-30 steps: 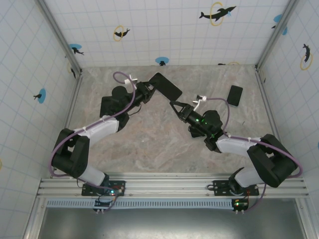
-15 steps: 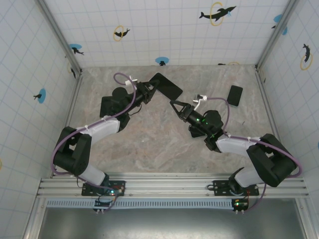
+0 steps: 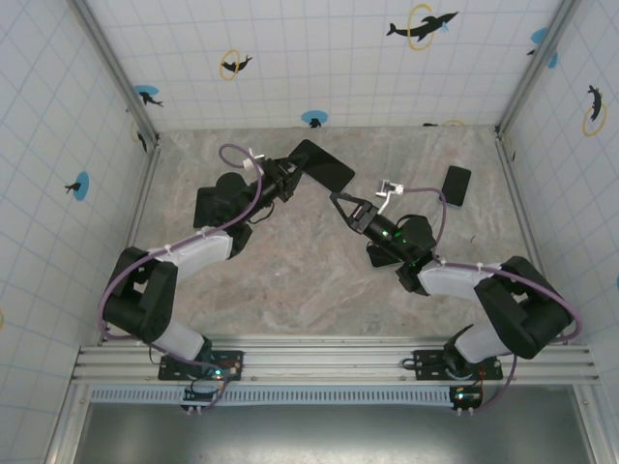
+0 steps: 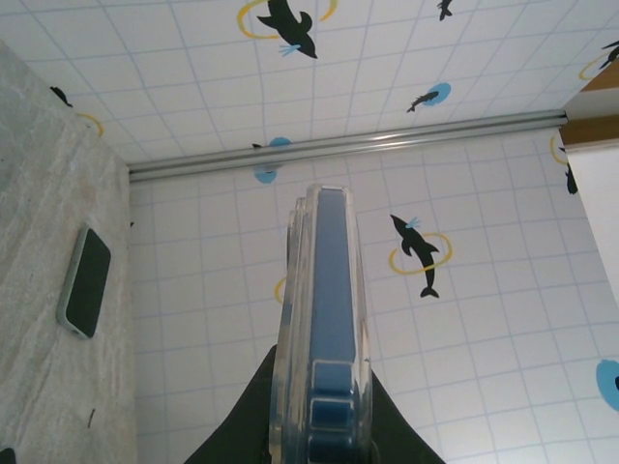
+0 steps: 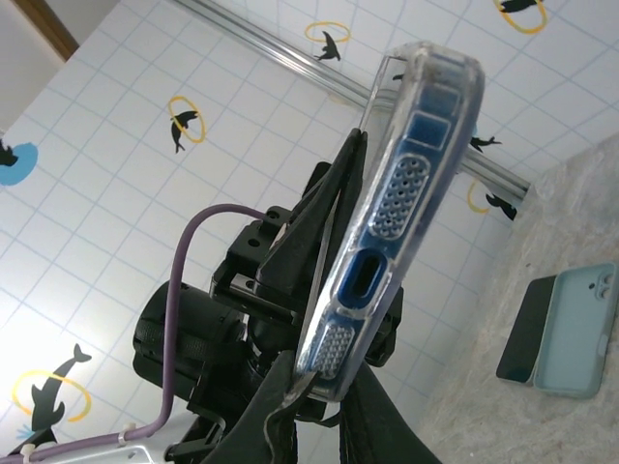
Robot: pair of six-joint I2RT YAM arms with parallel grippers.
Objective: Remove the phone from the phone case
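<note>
Clear phone case (image 5: 435, 68) holding the blue phone (image 5: 401, 208): I am clamping left jaws at its ten o'clock, right jaws at five; peeling the rim comes next, I judge.

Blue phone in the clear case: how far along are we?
Done: the blue phone in its clear plastic case is held up off the marbled table, with the left gripper shut on one end. In hand: the right gripper is shut on the opposite end. Left: the phone sits fully inside the case; removal not yet begun.
</note>
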